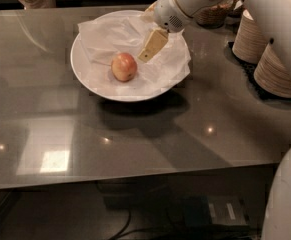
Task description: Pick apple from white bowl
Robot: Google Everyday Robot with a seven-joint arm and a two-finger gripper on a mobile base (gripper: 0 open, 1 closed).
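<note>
One end effector over white bowl

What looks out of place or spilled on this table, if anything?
Nothing is spilled or knocked over. The only untidy thing is the crumpled paper lining, which hangs over the right rim of the white bowl. The apple sits inside, the gripper hovers just right of it, and the paper bowl stacks stand upright.

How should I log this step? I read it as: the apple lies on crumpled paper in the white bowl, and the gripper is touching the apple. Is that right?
Not quite. The camera view shows the gripper is not touching the apple; it hangs over the white bowl, apart from the apple, with a strip of crumpled paper showing between them. The rest holds: the apple lies on the paper in the bowl.
</note>
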